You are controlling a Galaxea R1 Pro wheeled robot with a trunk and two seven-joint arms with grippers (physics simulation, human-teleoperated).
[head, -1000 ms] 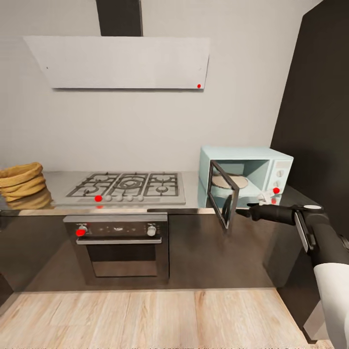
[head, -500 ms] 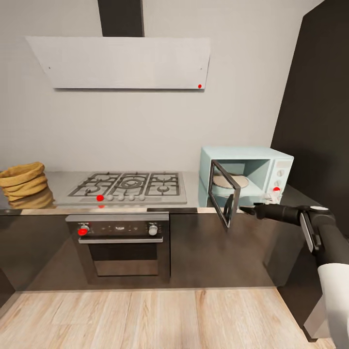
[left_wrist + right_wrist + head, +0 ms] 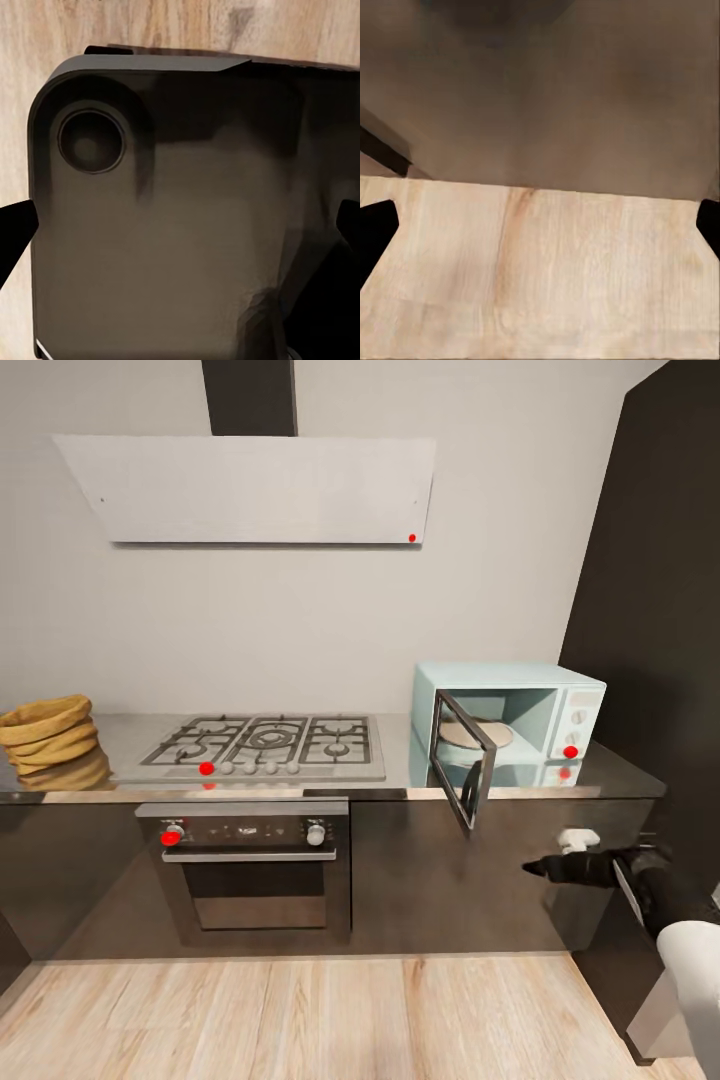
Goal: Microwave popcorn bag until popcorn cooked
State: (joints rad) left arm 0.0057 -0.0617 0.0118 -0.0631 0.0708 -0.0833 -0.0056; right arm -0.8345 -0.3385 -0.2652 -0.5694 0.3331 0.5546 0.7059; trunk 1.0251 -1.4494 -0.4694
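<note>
The popcorn bag [image 3: 45, 732], a squat tan sack with a rolled rim, sits at the far left end of the steel countertop [image 3: 395, 755]. At the right end stands the mint-blue microwave [image 3: 575, 685]; its dark glass door [image 3: 462, 765] is swung open toward me, and a tan round plate [image 3: 475, 735] lies inside. My right gripper [image 3: 531, 868] hangs below the counter edge, in front of the dark cabinets and right of the door; its fingers [image 3: 375, 229] are spread wide and empty. My left gripper [image 3: 180, 232] is open too, over my own dark base. No popcorn is in sight.
A grey gas hob [image 3: 265, 745] with black grates lies between bag and microwave, with a steel oven [image 3: 250, 865] below it and a hood [image 3: 250, 490] above. A tall dark unit [image 3: 660, 610] closes the right side. Wooden floor [image 3: 300, 1015] runs along the cabinets.
My right arm has dropped from the level of the microwave door's edge to below the countertop. The door stays open at the same angle. The bag has not moved.
</note>
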